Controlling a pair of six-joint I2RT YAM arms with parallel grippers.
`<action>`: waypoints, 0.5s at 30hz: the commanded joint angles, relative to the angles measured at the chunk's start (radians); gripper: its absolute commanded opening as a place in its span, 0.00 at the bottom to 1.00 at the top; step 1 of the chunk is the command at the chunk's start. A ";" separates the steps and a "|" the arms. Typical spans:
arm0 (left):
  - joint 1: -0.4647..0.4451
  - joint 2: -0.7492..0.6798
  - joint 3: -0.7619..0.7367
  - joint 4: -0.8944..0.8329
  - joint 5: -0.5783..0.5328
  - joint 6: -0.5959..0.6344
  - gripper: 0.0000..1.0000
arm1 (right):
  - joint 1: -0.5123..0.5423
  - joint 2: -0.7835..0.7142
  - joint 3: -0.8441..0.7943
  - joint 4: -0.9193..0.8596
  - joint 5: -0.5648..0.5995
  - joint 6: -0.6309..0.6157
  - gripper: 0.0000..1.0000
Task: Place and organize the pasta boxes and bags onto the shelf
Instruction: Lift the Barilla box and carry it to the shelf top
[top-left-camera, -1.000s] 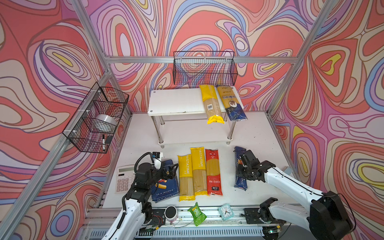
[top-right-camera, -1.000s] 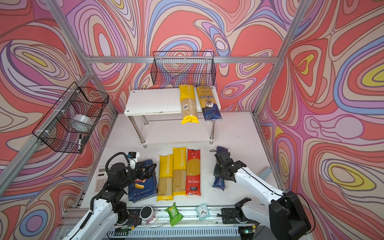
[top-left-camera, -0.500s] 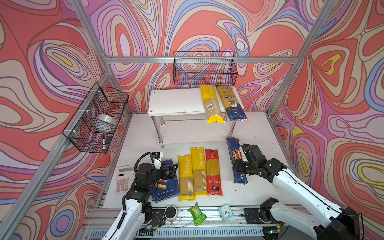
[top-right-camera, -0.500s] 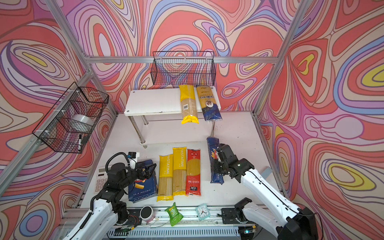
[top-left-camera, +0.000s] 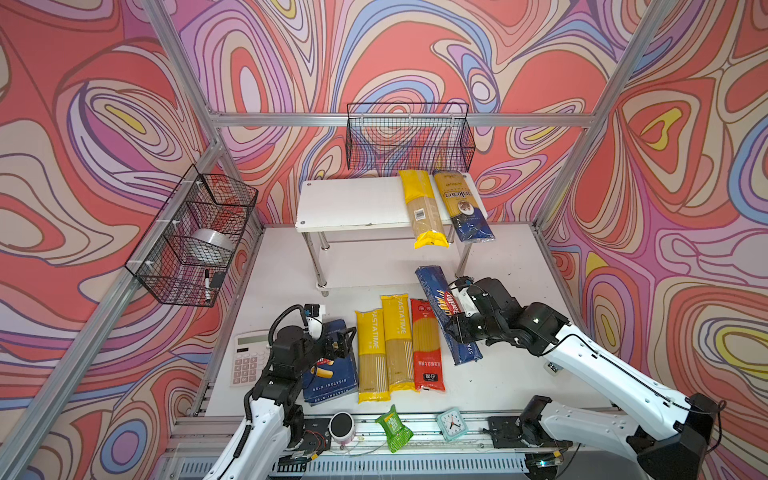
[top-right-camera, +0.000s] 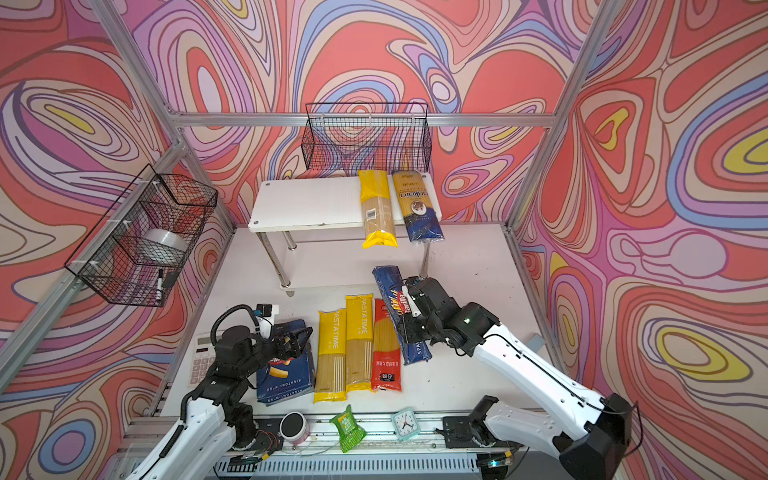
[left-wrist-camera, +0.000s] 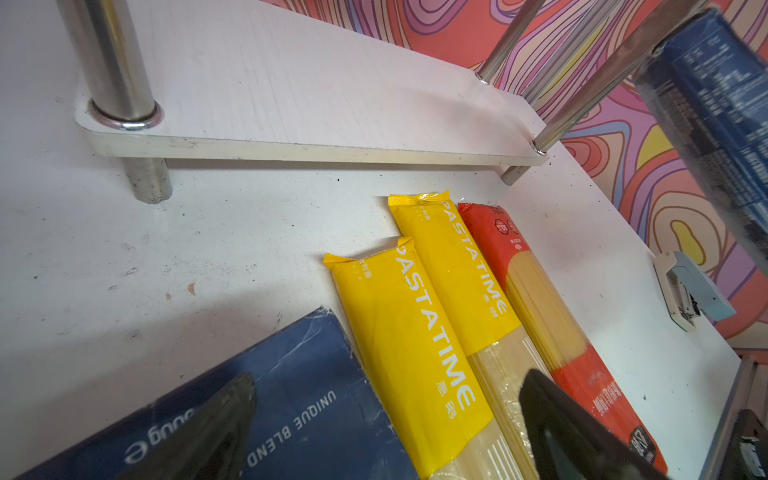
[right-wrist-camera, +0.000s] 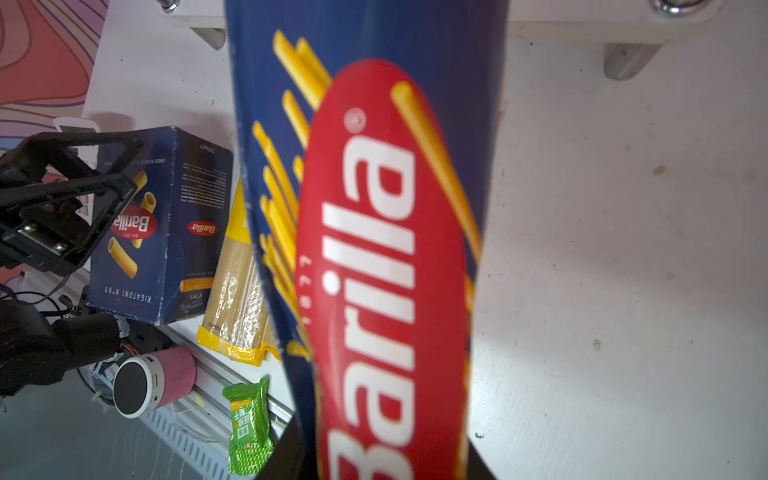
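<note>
Now we are clamping the spaghetti box (top-left-camera: 434, 293) in our right gripper (top-left-camera: 454, 329).
We are holding it above the table (top-left-camera: 519, 266) near the shelf (top-left-camera: 353, 203) (2 bags (top-left-camera: 422, 208) lying on top); our left gripper (top-left-camera: 343, 338), fingers apart, is hovering over the rigatoni box (top-left-camera: 332, 378).

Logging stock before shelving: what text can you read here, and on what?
"Barilla": long blue box
"1877": same box, in its red oval
"Barilla": wide blue box
"RIGATONI N°89": wide blue box
"UNIQUE BLEND": wide blue box
"PASTATIME": each of the two yellow bags lying next to the red bag
Too small or blurred: print on red bag, gold-and-blue bag, green packet; clock numerals.
</note>
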 joint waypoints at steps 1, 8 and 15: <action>-0.004 -0.002 0.018 0.003 -0.012 0.002 1.00 | 0.062 0.040 0.105 0.059 0.057 -0.047 0.21; -0.005 -0.002 0.017 0.003 -0.010 0.002 1.00 | 0.145 0.137 0.232 0.052 0.073 -0.091 0.22; -0.004 -0.008 0.017 0.001 -0.007 0.004 1.00 | 0.157 0.152 0.332 0.045 0.062 -0.107 0.22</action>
